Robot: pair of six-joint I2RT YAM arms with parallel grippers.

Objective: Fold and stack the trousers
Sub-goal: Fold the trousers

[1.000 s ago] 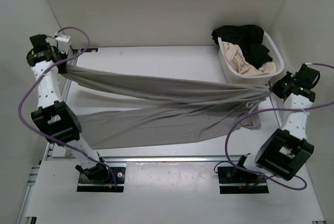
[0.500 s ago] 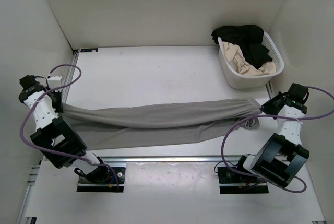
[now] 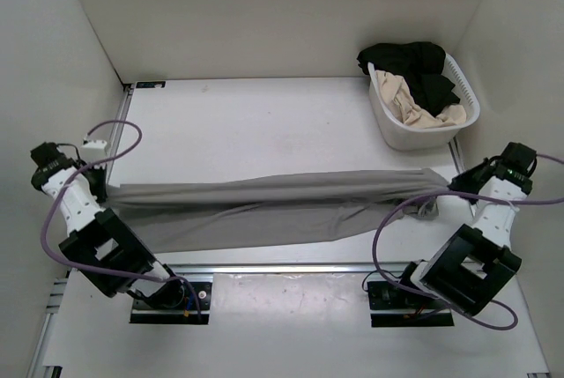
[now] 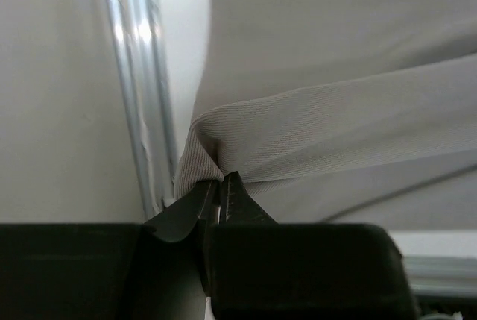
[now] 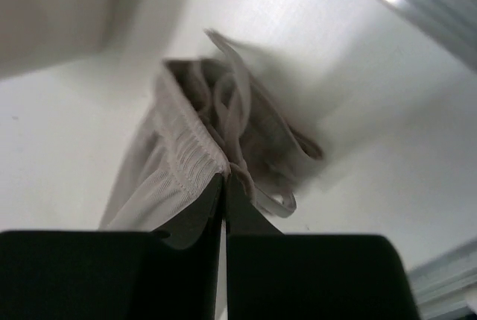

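Observation:
The grey-taupe trousers [image 3: 264, 206] lie stretched lengthwise across the near part of the table, folded along their length. My left gripper [image 3: 104, 189] is shut on the leg hem at the far left; the left wrist view shows its jaws pinching a fold of ribbed fabric [image 4: 246, 137]. My right gripper [image 3: 451, 186] is shut on the waistband at the far right; the right wrist view shows the elastic waistband [image 5: 186, 141] and a drawstring loop [image 5: 272, 201] just past the closed jaws [image 5: 225, 178].
A white laundry basket [image 3: 386, 118] at the back right holds a black garment [image 3: 414, 65] and a beige-cream garment [image 3: 414, 105]. A metal rail [image 4: 138, 96] runs along the table's left edge, close to my left gripper. White walls enclose the table.
Both grippers have come down and toward the near edge with the trousers. The upper layer, earlier stretched high across the table's middle, now lies low over the lower layer.

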